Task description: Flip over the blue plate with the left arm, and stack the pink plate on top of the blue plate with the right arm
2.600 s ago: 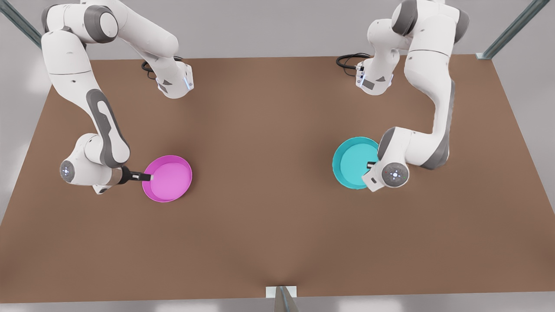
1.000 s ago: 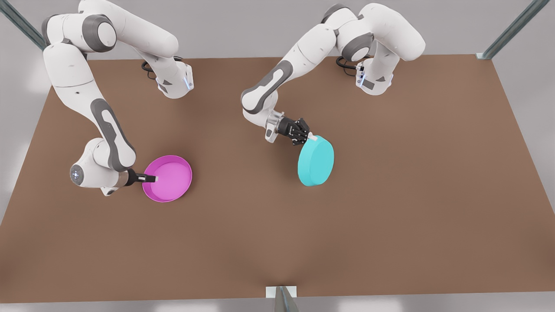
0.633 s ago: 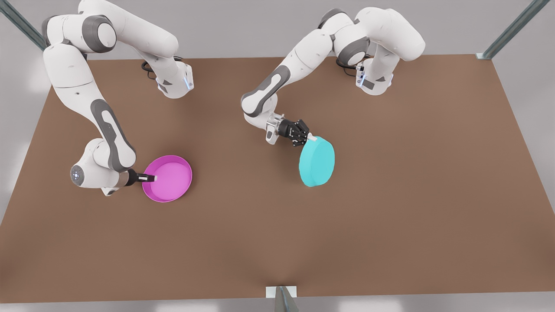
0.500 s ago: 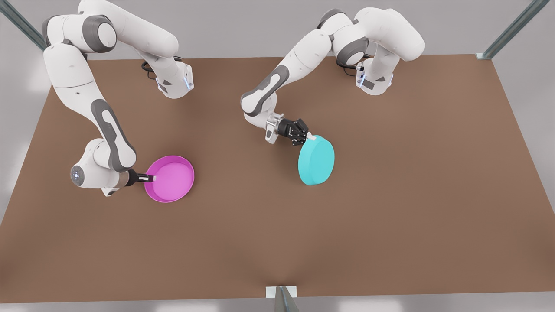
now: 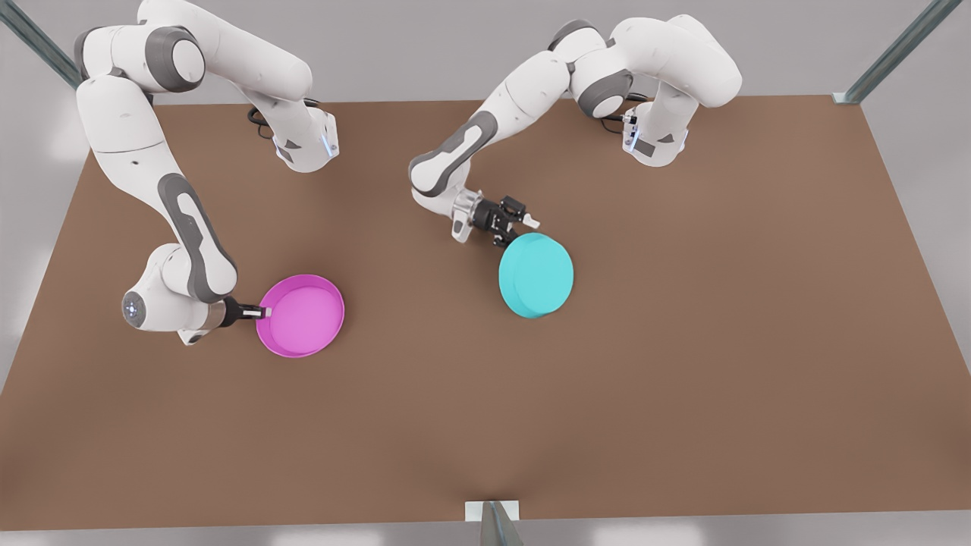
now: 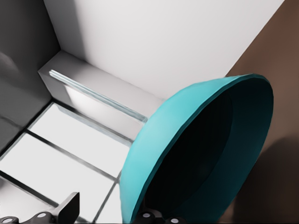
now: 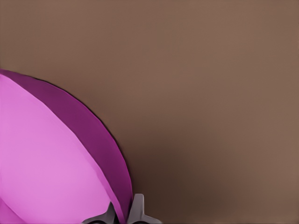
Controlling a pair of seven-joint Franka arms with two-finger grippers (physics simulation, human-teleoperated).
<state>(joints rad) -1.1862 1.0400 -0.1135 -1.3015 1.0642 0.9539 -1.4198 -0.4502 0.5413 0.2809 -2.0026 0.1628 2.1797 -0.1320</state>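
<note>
Front view, nearest ground first: the wide brown tabletop [image 5: 683, 394] spreads across the lower frame. At middle left lies the round shallow magenta-pink plastic plate [image 5: 300, 315], open side up, and the right arm's black two-finger gripper [image 5: 262, 312] pinches its rim on the front view's left; the right wrist view has the fingertips [image 7: 136, 210] squeezing the pink wall [image 7: 100, 140]. Farther back, near centre, the round glossy turquoise-cyan plate [image 5: 535, 274] sits base up, with the left arm's gripper [image 5: 522, 226] spread apart at its far rim. The left wrist view looks into its dark hollow [image 6: 205, 154].
</note>
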